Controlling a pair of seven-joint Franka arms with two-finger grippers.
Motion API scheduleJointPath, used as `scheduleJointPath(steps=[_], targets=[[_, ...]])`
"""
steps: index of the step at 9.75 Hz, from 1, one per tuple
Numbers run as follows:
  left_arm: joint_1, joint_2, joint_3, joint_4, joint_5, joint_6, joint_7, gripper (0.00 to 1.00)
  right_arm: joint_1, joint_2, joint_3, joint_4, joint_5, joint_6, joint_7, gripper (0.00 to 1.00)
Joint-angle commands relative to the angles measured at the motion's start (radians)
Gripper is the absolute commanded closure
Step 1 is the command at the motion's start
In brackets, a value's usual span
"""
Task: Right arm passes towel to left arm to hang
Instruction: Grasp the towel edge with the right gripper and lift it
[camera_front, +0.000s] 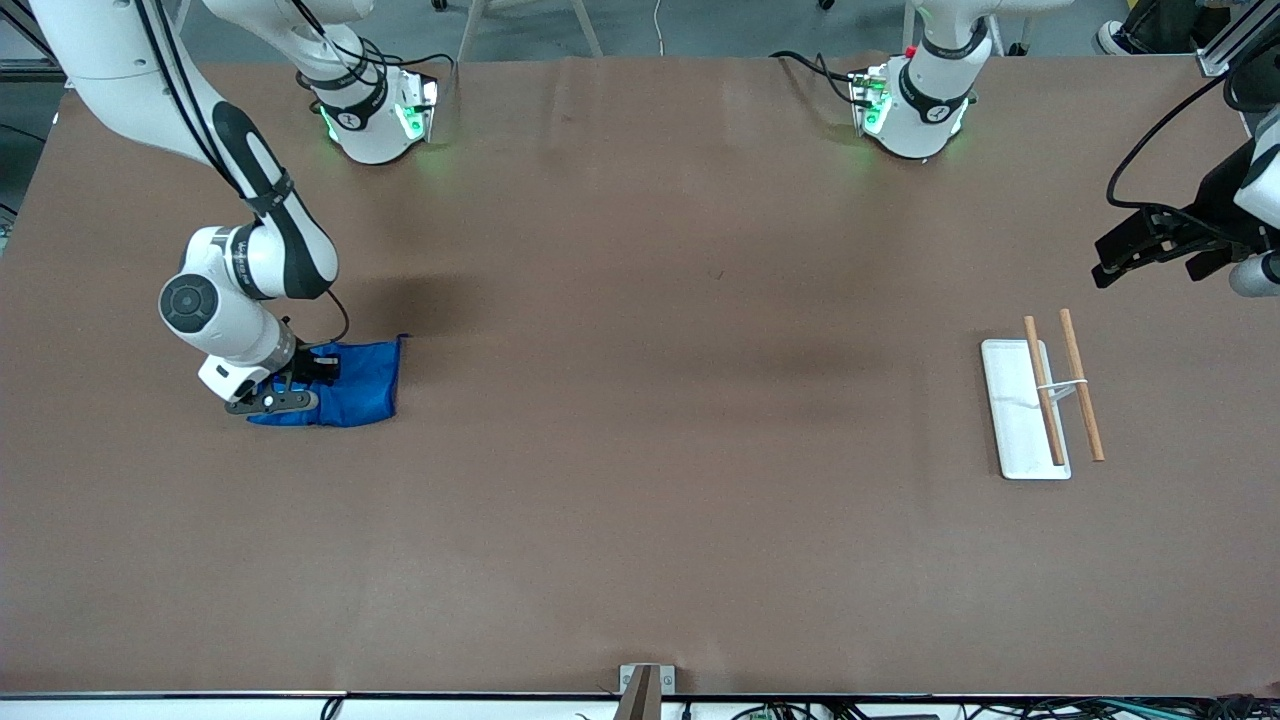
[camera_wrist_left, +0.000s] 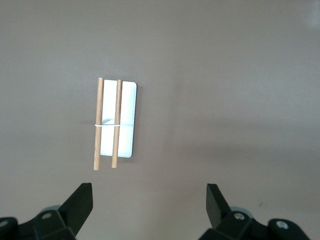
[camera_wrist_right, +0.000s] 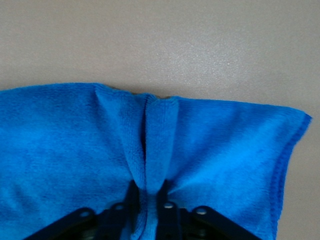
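While the right claw (camera_front: 300, 385) pinches a thin ridge of the towel (camera_front: 360, 385) near the tabletop's (camera_front: 640, 500) right-arm end, it may slip free on lifting; the left claw (camera_wrist_left: 149, 205) waits wide open above the rack (camera_front: 1020, 420).

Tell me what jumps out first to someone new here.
The bright blue towel at the right arm's end of the table, with the right gripper shut on a pinched fold of it. At the left arm's end stands a white rack with two wooden bars; the left gripper waits open above it.

Brown table (camera_front: 640, 520): towel (camera_front: 365, 385), rack (camera_front: 1020, 420)
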Motion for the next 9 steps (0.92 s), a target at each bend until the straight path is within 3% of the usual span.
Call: scheduleJointPath(steps=[1, 3, 5, 7, 9], targets=[[-0.004, 0.018, 0.003, -0.019, 0.009, 0.008, 0.006, 0.0, -0.014, -0.051, 0.047, 0.07, 0.057, -0.209, 0.003, 0.99], [-0.004, 0.024, 0.003, -0.018, 0.011, 0.011, 0.008, 0.0, -0.009, -0.062, 0.095, 0.265, 0.138, -0.488, 0.027, 0.99], [-0.004, 0.024, 0.003, -0.018, 0.011, 0.012, 0.009, 0.0, -0.006, -0.064, 0.196, 0.4, 0.158, -0.63, 0.133, 0.99], [-0.004, 0.025, 0.002, -0.016, 0.011, 0.012, 0.011, 0.0, -0.006, -0.061, 0.343, 0.469, 0.175, -0.631, 0.278, 0.99], [-0.005, 0.022, 0.002, -0.018, 0.003, 0.011, 0.011, 0.0, -0.003, -0.051, 0.481, 0.545, 0.337, -0.594, 0.371, 0.99]])
